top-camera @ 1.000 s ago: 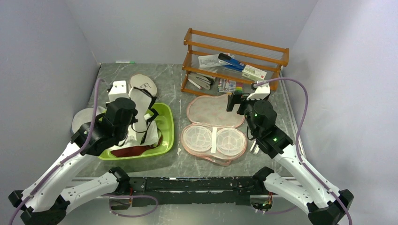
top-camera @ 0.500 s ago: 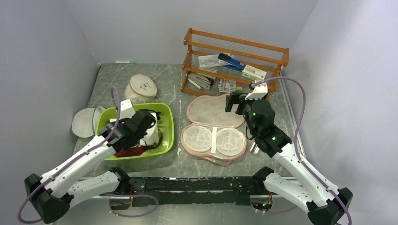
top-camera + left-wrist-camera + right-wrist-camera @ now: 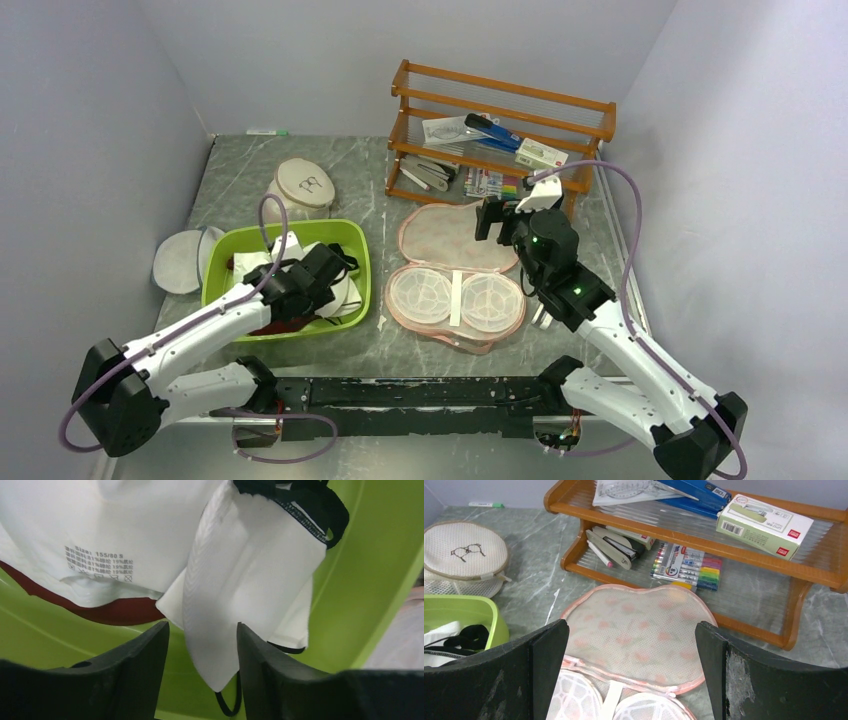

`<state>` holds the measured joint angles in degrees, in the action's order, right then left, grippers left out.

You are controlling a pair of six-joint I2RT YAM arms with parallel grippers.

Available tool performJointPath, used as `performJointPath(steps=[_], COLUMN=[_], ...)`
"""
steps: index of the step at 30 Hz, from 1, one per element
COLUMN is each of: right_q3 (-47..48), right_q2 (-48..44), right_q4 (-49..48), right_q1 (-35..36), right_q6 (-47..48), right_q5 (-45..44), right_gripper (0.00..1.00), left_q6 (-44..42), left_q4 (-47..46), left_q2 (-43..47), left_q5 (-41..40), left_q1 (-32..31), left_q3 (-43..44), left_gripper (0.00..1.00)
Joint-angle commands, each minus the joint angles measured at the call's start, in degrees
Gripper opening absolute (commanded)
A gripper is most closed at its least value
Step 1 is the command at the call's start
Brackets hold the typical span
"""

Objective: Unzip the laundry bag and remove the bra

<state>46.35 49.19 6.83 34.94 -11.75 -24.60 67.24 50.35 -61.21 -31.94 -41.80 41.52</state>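
The peach-pink laundry bag (image 3: 445, 238) lies unzipped and folded open on the table, its two white mesh cups (image 3: 457, 298) showing. From the right wrist its printed lid (image 3: 639, 625) lies flat below my right gripper (image 3: 631, 626), which hovers open over the far lobe (image 3: 492, 222). The bra (image 3: 240, 565), white with black straps (image 3: 300, 505), lies in the green basin (image 3: 355, 232). My left gripper (image 3: 202, 626) sits low in the basin (image 3: 322, 272), jaws apart, with a loose point of the bra's white fabric hanging between its fingers (image 3: 135, 665).
A dark red garment (image 3: 120, 612) lies under the bra in the basin. A wooden rack (image 3: 500, 125) with staplers, pens and boxes stands behind the bag. A round white mesh bag (image 3: 303, 185) lies behind the basin and a flat grey-white disc (image 3: 180, 262) left of it.
My left arm has come down from holding the bra high over the basin to low inside it, and its jaws have parted from the fabric. The right arm has barely moved.
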Motion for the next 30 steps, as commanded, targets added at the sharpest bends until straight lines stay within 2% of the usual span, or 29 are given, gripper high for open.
performJointPath(steps=[1,3,6,11,16,20,30], right_q3=[0.10,0.06,0.02,-0.38,-1.01,-1.18,0.47], right_q2=[0.96,1.48,2.55,5.17,8.19,11.00,19.65], right_q4=[-0.30,-0.34,-0.04,0.56,1.46,2.01,3.81], right_q1=[-0.23,-0.25,-0.29,-0.28,-0.29,-0.25,-0.77], right_q6=[-0.82,-1.01,-1.70,-3.64,-6.21,-7.22,-8.33], right_q5=[1.07,1.58,2.51,4.58,6.76,7.24,3.63], right_gripper=[1.00,1.00,1.00,1.00,1.00,1.00,1.00], left_q6=[1.03,2.77,2.02,-10.82,-26.61,-35.82,-51.31], left_q4=[-0.39,3.21,6.20,-2.65,-20.30,-32.29,-43.24], left_q2=[2.57,4.65,8.60,15.69,20.36,17.12,3.51], left_q5=[0.80,-1.91,-5.84,-7.77,-5.53,-3.85,4.30], left_q1=[0.41,0.41,0.42,0.45,0.46,0.41,0.41], left_q3=[0.02,1.35,4.70,8.87,8.89,10.17,20.46], left_gripper=[0.72,0.87,0.99,1.00,1.00,1.00,1.00])
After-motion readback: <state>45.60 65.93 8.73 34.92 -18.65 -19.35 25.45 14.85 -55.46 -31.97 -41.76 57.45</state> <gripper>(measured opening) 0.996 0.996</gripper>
